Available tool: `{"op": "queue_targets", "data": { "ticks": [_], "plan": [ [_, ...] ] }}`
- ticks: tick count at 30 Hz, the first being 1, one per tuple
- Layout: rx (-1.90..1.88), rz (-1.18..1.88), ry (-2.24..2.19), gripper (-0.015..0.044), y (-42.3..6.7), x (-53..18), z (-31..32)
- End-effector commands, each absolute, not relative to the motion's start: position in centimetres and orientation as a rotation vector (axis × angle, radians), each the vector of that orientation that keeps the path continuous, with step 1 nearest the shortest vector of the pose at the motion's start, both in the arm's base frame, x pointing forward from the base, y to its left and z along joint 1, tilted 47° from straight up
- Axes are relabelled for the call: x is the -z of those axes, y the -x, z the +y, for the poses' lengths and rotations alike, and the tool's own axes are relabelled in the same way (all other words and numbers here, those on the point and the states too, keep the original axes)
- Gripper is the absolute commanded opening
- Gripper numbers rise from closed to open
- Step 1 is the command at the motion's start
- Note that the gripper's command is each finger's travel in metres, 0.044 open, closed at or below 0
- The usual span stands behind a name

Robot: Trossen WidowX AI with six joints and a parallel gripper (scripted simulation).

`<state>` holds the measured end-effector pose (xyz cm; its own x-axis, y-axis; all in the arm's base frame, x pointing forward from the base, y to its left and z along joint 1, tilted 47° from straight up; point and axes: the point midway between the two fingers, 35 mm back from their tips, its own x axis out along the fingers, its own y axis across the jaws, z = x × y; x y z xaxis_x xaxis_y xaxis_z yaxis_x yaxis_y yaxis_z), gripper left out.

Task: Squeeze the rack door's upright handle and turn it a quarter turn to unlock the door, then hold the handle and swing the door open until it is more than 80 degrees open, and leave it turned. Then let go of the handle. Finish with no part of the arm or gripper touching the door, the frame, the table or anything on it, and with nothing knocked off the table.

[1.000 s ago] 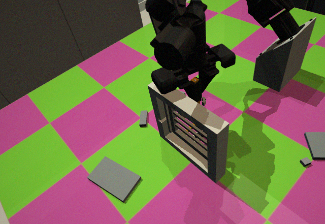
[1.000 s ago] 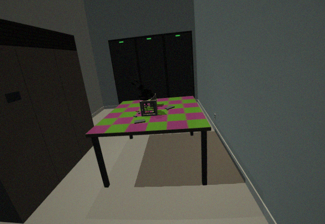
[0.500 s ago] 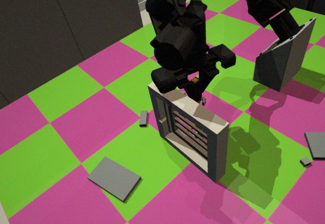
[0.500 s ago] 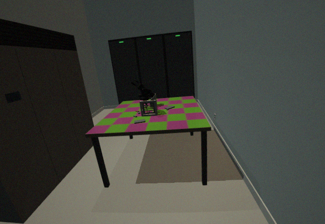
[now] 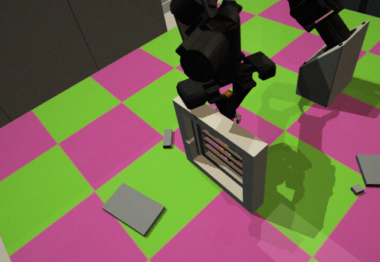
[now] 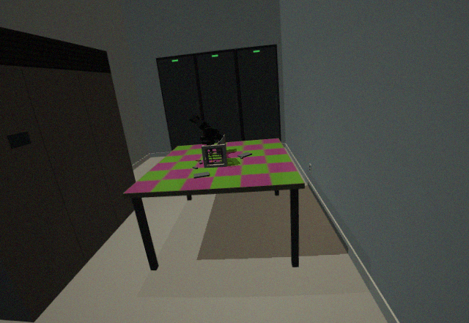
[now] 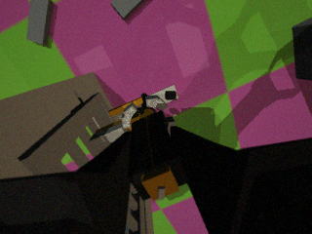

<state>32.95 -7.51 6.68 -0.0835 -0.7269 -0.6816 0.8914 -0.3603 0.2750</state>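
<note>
The rack frame [image 5: 259, 176] [image 6: 224, 157] stands upright on the checkered table. Its slatted door [image 7: 54, 141] shows through the opening in the top view; how far it stands open is hard to tell. My gripper [image 5: 229, 114] [image 7: 151, 134] is on the far side of the frame in the top view, pointing down close behind its top. It is shut on the handle, which is mostly hidden by the fingers. Pale grey and orange parts show at the fingertips in the wrist view. The handle's turn angle is not clear.
A flat grey plate [image 5: 133, 208] [image 6: 201, 174] and a small grey block [image 5: 167, 138] lie left of the frame in the top view. Another plate [image 5: 371, 168] and a tiny block [image 5: 357, 189] lie right. A grey wedge-shaped box [image 5: 347, 62] meets a dark arm at upper right.
</note>
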Motion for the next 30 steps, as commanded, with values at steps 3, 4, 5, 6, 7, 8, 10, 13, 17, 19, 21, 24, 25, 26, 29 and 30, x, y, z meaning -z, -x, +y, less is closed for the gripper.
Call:
{"op": "queue_targets", "data": {
  "ticks": [3,4,5,6,7,8,10,13,17,19,21,24,25,26,29,30],
  "plan": [
    [1.723,0.23,-0.936,0.0104,-33.07,-6.62,-7.57],
    [1.723,0.23,-0.936,0.0131,-33.07,-6.62,-7.57],
    [1.723,0.23,-0.936,0.0157,-33.07,-6.62,-7.57],
    [1.723,0.23,-0.936,0.0183,-33.07,-6.62,-7.57],
    [1.723,0.23,-0.936,0.0209,-33.07,-6.62,-7.57],
    [1.723,0.23,-0.936,0.0236,-33.07,-6.62,-7.57],
    [1.723,0.23,-0.936,0.0288,-33.07,-6.62,-7.57],
    [1.714,0.258,-0.912,0.0298,-33.07,-6.62,-7.57],
    [1.659,0.413,-0.772,0.0298,-33.07,-6.62,-7.57],
    [1.626,0.491,-0.699,0.0298,-33.07,-6.62,-7.57],
    [1.59,0.568,-0.625,0.0298,-33.07,-6.62,-7.57],
    [1.532,0.679,-0.513,0.0298,-33.07,-6.62,-7.57],
    [1.511,0.716,-0.476,0.0298,-33.07,-6.62,-7.57],
    [1.49,0.751,-0.438,0.0298,-33.07,-6.62,-7.57],
    [1.423,0.856,-0.326,0.0298,-33.07,-6.62,-7.57],
    [1.4,0.889,-0.288,0.0298,-33.07,-6.62,-7.57]
  ]
}}
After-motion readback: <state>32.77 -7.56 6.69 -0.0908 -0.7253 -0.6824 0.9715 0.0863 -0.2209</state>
